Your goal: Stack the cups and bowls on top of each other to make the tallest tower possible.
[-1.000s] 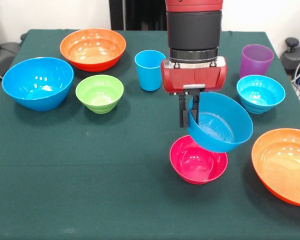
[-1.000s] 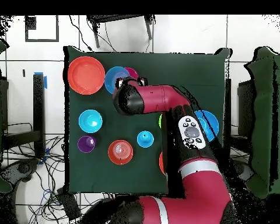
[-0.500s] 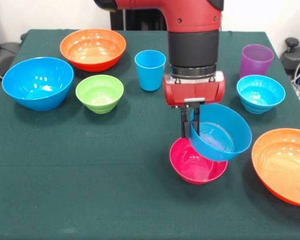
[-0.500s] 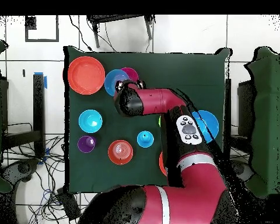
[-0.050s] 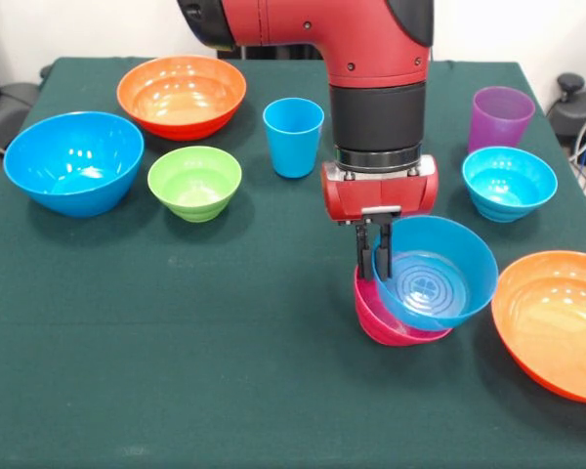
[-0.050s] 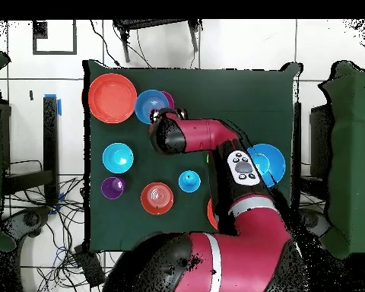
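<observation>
Most of the pink bowl [image 5: 386, 327] is hidden beneath the tilted blue bowl [image 5: 436, 273] resting in it. The tool [image 5: 371, 256] pinches the blue bowl's left rim. Overhead, the arm [image 6: 208, 141] covers the tool.

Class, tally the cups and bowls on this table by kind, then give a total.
Bowls: 8 (three orange, big blue, green, cyan, pink, and the blue one held)
Cups: 2 (light blue, purple)
Total: 10
</observation>
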Available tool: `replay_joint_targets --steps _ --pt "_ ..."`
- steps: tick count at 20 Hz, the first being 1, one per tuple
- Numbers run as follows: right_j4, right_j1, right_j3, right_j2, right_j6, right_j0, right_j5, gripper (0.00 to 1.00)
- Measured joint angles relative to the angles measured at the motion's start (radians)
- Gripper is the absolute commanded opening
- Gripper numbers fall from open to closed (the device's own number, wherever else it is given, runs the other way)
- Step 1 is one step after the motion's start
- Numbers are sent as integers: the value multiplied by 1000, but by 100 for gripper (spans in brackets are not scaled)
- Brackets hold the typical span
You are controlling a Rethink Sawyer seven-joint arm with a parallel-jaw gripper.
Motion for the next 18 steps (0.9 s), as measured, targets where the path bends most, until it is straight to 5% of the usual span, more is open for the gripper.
replay_joint_targets --steps 18 --pt "0 -15 0 0 0 0 0 0"
